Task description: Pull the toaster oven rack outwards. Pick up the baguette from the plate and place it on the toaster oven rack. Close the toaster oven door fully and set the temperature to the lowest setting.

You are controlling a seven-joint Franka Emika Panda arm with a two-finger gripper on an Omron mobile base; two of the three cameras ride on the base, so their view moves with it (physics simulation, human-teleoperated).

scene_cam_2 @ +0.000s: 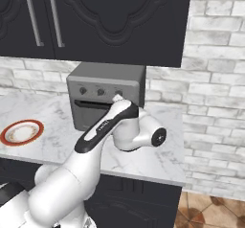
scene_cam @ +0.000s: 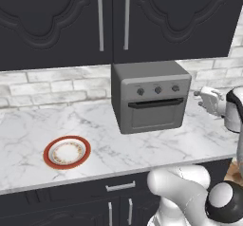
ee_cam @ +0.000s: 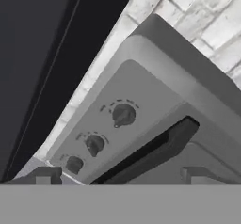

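Note:
The grey toaster oven (scene_cam: 151,96) stands on the counter against the brick wall, and its door (scene_cam: 154,118) is shut. That door hides the toaster oven rack. Three knobs (ee_cam: 124,115) sit in a row above the dark handle bar (ee_cam: 155,152). My gripper (scene_cam: 198,95) hovers open just off the oven's right front corner, at knob height, touching nothing. In the hand view its fingertips (ee_cam: 42,176) stand wide apart below the knobs. The red-rimmed plate (scene_cam: 47,154) lies at the counter's front left with nothing on it. The baguette is out of view.
Dark wall cabinets (scene_cam: 114,16) hang close above the oven. The marble counter (scene_cam: 28,130) stretches left of the oven to the plate. My own arm (scene_cam_2: 103,126) crosses in front of the oven in the right base view.

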